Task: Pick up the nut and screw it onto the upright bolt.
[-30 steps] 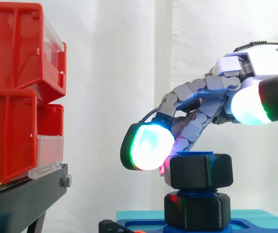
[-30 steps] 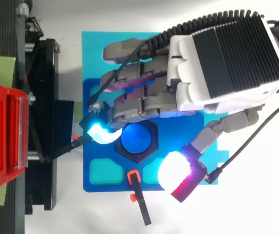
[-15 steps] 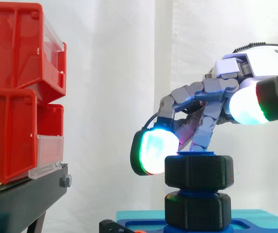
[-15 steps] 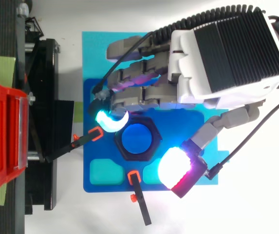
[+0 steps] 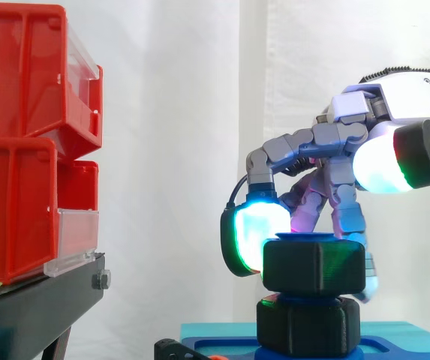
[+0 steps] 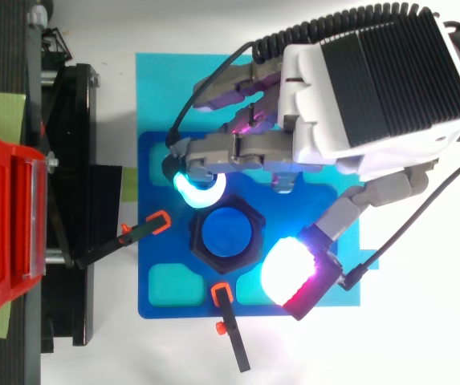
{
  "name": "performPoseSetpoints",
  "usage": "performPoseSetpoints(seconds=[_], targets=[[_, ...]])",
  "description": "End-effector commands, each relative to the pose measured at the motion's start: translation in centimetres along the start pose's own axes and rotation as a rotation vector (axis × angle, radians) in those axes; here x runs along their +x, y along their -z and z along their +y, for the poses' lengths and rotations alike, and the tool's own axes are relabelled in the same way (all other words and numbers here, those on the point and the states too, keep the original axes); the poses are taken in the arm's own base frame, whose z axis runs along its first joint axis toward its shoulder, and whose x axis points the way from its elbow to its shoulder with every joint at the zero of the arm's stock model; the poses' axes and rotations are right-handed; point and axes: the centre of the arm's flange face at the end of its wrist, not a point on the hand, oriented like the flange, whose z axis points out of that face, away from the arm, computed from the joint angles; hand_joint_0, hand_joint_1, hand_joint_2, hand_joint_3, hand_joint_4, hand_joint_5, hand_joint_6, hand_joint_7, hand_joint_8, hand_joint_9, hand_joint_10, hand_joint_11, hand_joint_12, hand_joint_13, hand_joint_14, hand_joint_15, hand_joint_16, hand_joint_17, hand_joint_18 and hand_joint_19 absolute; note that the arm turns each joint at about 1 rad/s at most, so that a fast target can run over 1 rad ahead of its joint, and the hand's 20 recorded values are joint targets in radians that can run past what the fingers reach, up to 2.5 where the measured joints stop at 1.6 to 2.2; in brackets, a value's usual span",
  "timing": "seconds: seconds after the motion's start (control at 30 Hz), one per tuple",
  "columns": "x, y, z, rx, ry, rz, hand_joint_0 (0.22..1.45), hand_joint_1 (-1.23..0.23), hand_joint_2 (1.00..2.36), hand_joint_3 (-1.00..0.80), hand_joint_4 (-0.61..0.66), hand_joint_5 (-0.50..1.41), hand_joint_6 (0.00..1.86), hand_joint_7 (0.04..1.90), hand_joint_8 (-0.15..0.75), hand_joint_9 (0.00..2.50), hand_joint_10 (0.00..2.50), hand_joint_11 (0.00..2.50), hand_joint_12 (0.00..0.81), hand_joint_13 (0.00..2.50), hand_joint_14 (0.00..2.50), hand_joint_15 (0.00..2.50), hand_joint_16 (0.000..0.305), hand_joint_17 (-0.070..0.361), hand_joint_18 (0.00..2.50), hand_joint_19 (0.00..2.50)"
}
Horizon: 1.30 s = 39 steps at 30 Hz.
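Hand has curled in tighter over the last second. Its cyan-glowing fingertip pad swung from the left side of the black hexagonal plastic nut to its far-left corner and now sits against the nut's edge. The fingers are hooked round the nut; in side view the pink-lit ones drop behind it. The thumb pad, white/magenta, is just beside the nut on the opposite side but rides above it in side view, so I can't tell contact. The nut is on the upright blue plastic bolt, whose top pokes just above it. Under the nut is a second black hex piece, sitting on the dark blue fixture plate. Red plastic bins sit on the black stand, well apart to the left.
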Motion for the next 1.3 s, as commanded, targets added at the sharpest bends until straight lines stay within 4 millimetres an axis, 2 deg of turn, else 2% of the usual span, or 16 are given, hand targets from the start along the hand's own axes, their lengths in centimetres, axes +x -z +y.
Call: performPoseSetpoints(seconds=[0.0, 0.2, 0.33, 0.47, 0.6, 0.63, 0.67, 0.77, 0.8, 0.93, 0.97, 1.1, 1.23, 1.27], targets=[[-0.3, 0.2, -0.3, -0.001, 0.001, -0.003, 0.52, -0.32, 1.00, -0.50, 0.06, 0.09, 0.54, 1.40, 0.237, 1.68, 0.01, 0.17, 0.239, 1.08, 0.00, 0.06, 0.017, 0.039, 0.71, 0.00], [-1.7, 0.7, -1.0, -0.011, 0.010, -0.007, 0.51, -0.32, 1.00, -0.50, 0.04, 0.08, 0.60, 1.30, 0.227, 1.91, 0.01, 0.30, 0.218, 1.27, 0.00, 0.12, 0.015, 0.033, 0.88, 0.11], [-3.1, 1.4, -1.7, -0.007, 0.033, 0.002, 0.51, -0.32, 1.00, -0.50, 0.04, 0.09, 0.61, 1.28, 0.233, 1.97, 0.01, 0.35, 0.216, 1.37, 0.01, 0.16, 0.014, 0.032, 0.97, 0.18], [-3.8, 2.3, -2.6, 0.008, 0.048, 0.025, 0.50, -0.33, 1.00, -0.50, 0.05, 0.09, 0.62, 1.27, 0.241, 2.09, 0.02, 0.47, 0.221, 1.51, 0.01, 0.23, 0.014, 0.032, 1.07, 0.25], [-4.4, 3.1, -3.3, 0.019, 0.052, 0.040, 0.50, -0.33, 1.00, -0.50, 0.04, 0.08, 0.62, 1.28, 0.259, 2.10, 0.02, 0.54, 0.231, 1.53, 0.01, 0.25, 0.015, 0.034, 1.08, 0.25], [-4.7, 3.2, -3.4, 0.020, 0.055, 0.039, 0.50, -0.33, 1.00, -0.50, 0.04, 0.08, 0.58, 1.35, 0.257, 2.05, 0.02, 0.51, 0.243, 1.48, 0.01, 0.23, 0.017, 0.039, 1.00, 0.23], [-5.3, 3.3, -3.4, 0.021, 0.058, 0.037, 0.49, -0.33, 1.00, -0.50, 0.06, 0.09, 0.50, 1.50, 0.255, 1.97, 0.02, 0.47, 0.256, 1.42, 0.01, 0.22, 0.019, 0.043, 0.94, 0.22], [-6.6, 3.5, -3.5, 0.023, 0.066, 0.034, 0.49, -0.33, 1.00, -0.50, 0.13, 0.04, 0.51, 1.33, 0.273, 1.81, 0.02, 0.43, 0.276, 1.31, 0.01, 0.21, 0.025, 0.057, 0.89, 0.25], [-8.0, 3.5, -3.2, 0.018, 0.074, 0.021, 0.49, -0.33, 1.00, -0.50, 0.15, 0.03, 0.51, 1.30, 0.266, 1.77, 0.02, 0.43, 0.278, 1.28, 0.01, 0.21, 0.027, 0.062, 0.88, 0.26], [-10.3, 3.2, -2.2, 0.003, 0.085, -0.001, 0.49, -0.33, 1.00, -0.50, 0.20, 0.00, 0.51, 1.13, 0.271, 1.70, 0.01, 0.40, 0.287, 1.21, 0.01, 0.21, 0.030, 0.068, 0.85, 0.28], [-10.8, 3.0, -1.9, -0.004, 0.090, -0.014, 0.49, -0.33, 1.00, -0.50, 0.22, -0.02, 0.51, 1.05, 0.265, 1.62, 0.02, 0.37, 0.298, 1.13, 0.01, 0.19, 0.032, 0.073, 0.81, 0.29], [-10.6, 2.4, -1.6, -0.014, 0.097, -0.031, 0.49, -0.34, 1.00, -0.50, 0.23, -0.06, 0.50, 0.90, 0.262, 1.44, 0.01, 0.28, 0.318, 1.00, 0.01, 0.16, 0.036, 0.081, 0.74, 0.30], [-8.3, 1.2, -1.4, -0.040, 0.078, -0.068, 0.48, -0.35, 1.00, -0.50, 0.20, -0.08, 0.50, 0.80, 0.244, 1.27, 0.00, 0.14, 0.325, 0.84, 0.00, 0.11, 0.037, 0.084, 0.59, 0.29], [-8.3, 1.2, -1.4, -0.040, 0.078, -0.068, 0.48, -0.35, 1.00, -0.50, 0.19, -0.09, 0.50, 0.73, 0.242, 1.13, 0.00, 0.03, 0.324, 0.72, 0.00, 0.05, 0.038, 0.085, 0.49, 0.24]])
